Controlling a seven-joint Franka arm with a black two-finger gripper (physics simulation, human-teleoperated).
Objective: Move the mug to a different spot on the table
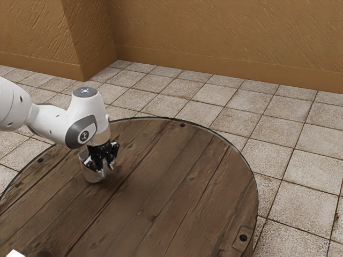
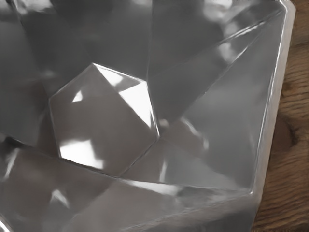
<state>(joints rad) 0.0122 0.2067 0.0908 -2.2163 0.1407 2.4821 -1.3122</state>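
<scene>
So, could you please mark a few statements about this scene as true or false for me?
1. The table is round and wooden. True.
2. The gripper is down at the mug. True.
3. The mug sits by the table's rim at the exterior view's right. False: it is toward the exterior view's left.
4. The mug is bright red. False: it is shiny grey.
5. The floor is tiled. True.
</scene>
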